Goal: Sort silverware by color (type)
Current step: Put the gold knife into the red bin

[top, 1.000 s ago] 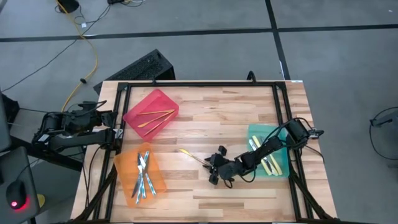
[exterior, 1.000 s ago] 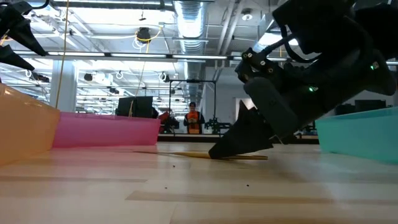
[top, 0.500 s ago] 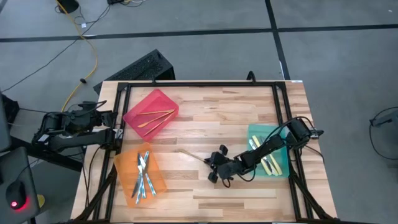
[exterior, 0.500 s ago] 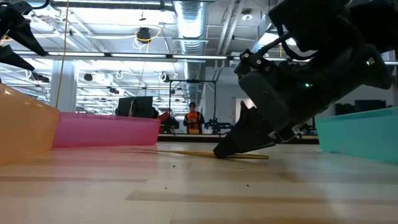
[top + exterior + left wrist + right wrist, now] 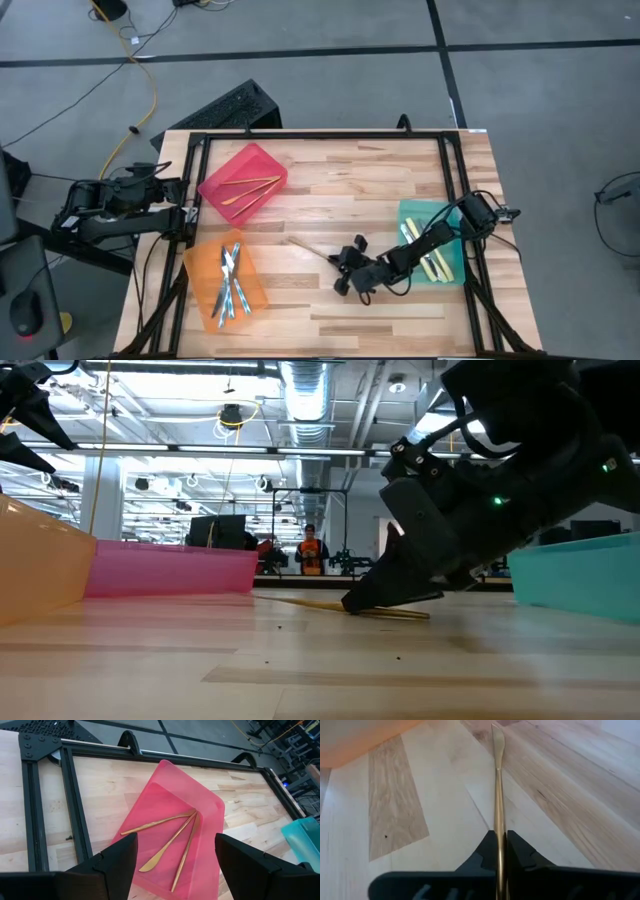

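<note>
Gripping a gold piece point(image 5: 498, 795) on the wooden table point(image 5: 340, 190), the right gripper point(image 5: 340, 262) pinches it tight.
Left gripper point(image 5: 175, 865), spread wide, hangs beside the table; a person point(image 5: 310, 553) stands in the hall behind.

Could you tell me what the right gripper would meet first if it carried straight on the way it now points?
Probably the orange bin. The right gripper, shut on a gold utensil, points across bare tabletop toward the left side; the right wrist view shows orange at the far edge, slightly off line, so depth is uncertain.

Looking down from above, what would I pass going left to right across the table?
Left hand → orange bin → red bin → gold knife → right hand, shut on that knife → green bin.
</note>
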`<move>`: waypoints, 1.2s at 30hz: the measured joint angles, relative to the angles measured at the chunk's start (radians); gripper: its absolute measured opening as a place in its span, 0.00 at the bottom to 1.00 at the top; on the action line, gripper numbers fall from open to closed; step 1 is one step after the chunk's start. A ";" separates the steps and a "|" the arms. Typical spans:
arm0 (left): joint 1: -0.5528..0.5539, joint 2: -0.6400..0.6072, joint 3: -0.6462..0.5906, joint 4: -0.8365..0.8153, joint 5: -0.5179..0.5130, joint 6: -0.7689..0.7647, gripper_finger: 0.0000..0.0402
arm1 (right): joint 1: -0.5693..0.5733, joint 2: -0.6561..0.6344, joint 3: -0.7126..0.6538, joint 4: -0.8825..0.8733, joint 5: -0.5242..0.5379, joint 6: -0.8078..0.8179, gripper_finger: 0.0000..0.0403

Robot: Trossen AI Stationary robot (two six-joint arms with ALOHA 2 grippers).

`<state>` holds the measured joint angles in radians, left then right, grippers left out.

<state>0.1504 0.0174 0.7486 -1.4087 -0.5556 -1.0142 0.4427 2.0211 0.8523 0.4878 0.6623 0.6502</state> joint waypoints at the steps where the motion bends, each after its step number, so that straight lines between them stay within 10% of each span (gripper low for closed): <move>1: 0.000 0.000 0.000 0.000 0.000 0.000 0.61 | 0.000 0.001 0.006 0.000 0.006 -0.001 0.05; 27: 0.000 0.000 0.000 0.000 0.000 0.000 0.61 | -0.103 -0.006 0.255 -0.001 -0.089 -0.240 0.05; 36: 0.000 0.000 0.000 0.000 0.000 0.000 0.61 | -0.182 -0.007 0.478 -0.288 -0.208 -0.381 0.05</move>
<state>0.1505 0.0176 0.7486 -1.4088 -0.5556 -1.0138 0.2610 2.0144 1.3306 0.1995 0.4545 0.2689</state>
